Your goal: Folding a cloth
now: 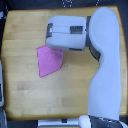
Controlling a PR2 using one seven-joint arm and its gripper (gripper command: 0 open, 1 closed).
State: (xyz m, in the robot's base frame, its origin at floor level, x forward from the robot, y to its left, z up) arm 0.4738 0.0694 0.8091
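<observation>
Gripper [51, 46] hidden under arm housing; jaw state could not be told. Cloth [50, 62] lay flat on wooden table [20, 95], toward exterior view's left, its top edge under arm, likely positioned for corner pickup.

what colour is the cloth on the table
Plain pink-magenta, no pattern. The cloth shows best in the exterior view, lying on the wooden table, partly under the arm.

White arm [102, 70] rising from bottom edge, forearm bent toward the exterior view's left, pincer hidden
</observation>
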